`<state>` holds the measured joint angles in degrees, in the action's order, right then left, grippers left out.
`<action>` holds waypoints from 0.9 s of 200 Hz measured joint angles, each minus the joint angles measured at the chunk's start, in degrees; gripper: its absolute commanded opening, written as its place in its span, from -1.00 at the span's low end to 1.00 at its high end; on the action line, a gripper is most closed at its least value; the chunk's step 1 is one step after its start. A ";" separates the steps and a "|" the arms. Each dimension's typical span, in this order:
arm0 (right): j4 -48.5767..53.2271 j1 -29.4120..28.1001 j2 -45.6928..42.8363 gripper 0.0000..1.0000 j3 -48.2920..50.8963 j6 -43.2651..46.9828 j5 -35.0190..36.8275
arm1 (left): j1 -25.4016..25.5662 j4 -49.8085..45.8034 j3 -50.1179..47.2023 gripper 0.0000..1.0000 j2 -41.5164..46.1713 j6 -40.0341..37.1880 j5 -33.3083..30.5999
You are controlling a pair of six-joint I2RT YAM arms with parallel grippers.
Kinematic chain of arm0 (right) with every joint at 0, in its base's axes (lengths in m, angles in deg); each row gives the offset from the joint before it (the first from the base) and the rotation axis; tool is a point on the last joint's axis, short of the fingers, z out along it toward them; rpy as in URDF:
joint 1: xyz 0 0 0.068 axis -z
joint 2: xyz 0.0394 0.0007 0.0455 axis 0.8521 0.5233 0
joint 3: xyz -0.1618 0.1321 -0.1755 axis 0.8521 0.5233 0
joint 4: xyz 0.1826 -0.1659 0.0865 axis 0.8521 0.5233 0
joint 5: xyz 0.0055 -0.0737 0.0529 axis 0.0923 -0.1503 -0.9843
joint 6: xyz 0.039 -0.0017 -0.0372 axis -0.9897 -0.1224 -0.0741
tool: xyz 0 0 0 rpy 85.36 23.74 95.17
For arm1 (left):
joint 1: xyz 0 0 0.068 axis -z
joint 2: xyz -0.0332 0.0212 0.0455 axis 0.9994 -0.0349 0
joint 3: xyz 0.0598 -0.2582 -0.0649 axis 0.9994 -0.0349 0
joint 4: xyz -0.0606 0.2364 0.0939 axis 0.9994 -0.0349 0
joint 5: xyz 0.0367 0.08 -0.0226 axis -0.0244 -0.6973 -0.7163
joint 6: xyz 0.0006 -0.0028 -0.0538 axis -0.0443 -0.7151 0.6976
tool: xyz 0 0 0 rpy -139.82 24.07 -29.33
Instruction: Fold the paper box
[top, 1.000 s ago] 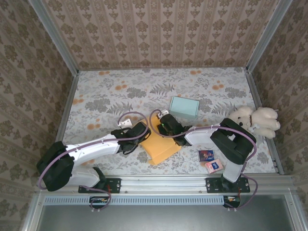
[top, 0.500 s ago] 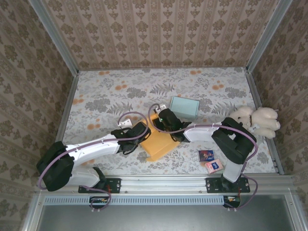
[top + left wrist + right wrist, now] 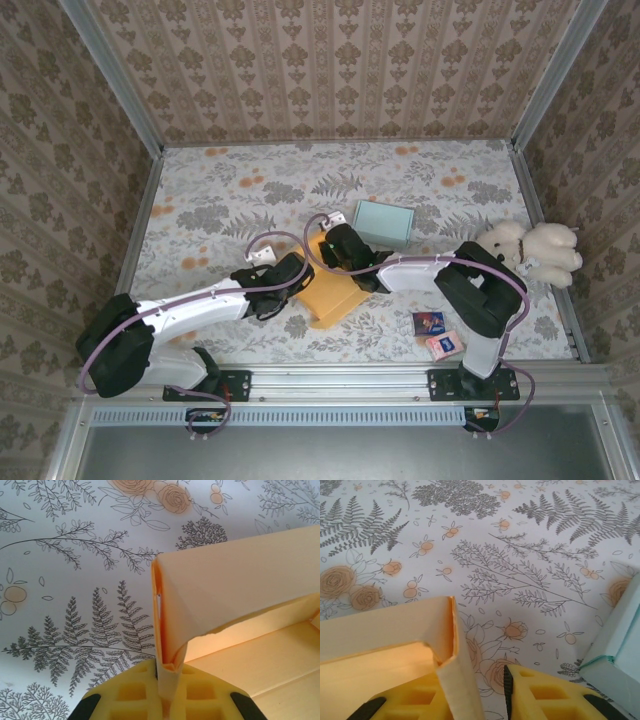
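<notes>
Two side walls of the yellow paper box [image 3: 330, 292] stand raised, and you have an arm at each of them. The box sits on the flowered table [image 3: 220, 200] near the front edge, between the two arms.

On the left, your left gripper [image 3: 167, 674] is pinched tight on the end of one raised wall. The doubled paper runs straight up out of its yellow pads [image 3: 132, 692], and the wall leans over the box floor, its torn-looking lower edge hanging free.

Further right, your right gripper [image 3: 472, 676] sits at the far corner with its jaws partly apart. The corner flap lies in the gap against one pad, with tablecloth showing between the flap and the other pad, so it is not clamped.

Right of that lie a teal box [image 3: 383, 222], some small packets [image 3: 430, 322] and a teddy bear [image 3: 530, 250], all clear of the work.

By my reading you are mid-fold: the base is flat and the walls are up, but the corners are loose and nothing looks tucked or locked. Whether the remaining walls are raised I cannot tell.
</notes>
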<state>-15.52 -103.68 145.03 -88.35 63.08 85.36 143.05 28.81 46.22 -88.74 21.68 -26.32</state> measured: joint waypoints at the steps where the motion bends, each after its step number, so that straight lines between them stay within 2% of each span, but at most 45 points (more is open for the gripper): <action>1: -0.07 -0.02 0.00 -0.39 0.07 0.00 0.02 | 0.00 0.00 0.00 -0.94 0.00 0.00 -0.04; 47: -3.74 -0.15 -2.36 -0.31 5.55 -0.24 -2.49 | 0.00 -0.79 0.00 -0.96 0.00 0.02 -3.02; 82: -3.96 -0.59 -8.07 -0.15 9.57 -1.81 -7.21 | -0.39 -1.38 0.00 -1.00 -0.70 -0.07 -8.44; 110: -3.41 -1.53 -13.73 -0.10 11.98 -3.19 -9.88 | -1.14 -0.87 0.00 -1.00 -1.27 -2.54 -12.22; 144: -0.11 -1.97 -20.63 -0.08 13.35 -4.22 -10.82 | -1.42 3.93 -0.46 -1.00 -1.25 -11.89 -14.53; 180: 3.39 -1.55 -27.47 -0.06 13.44 -4.15 -10.40 | -1.53 17.33 -7.65 -1.00 0.11 -27.85 -13.05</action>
<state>-12.14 -105.23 117.56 -74.91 58.93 74.95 141.52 46.15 38.57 -88.63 -6.17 -39.37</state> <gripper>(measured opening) 0.465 0.065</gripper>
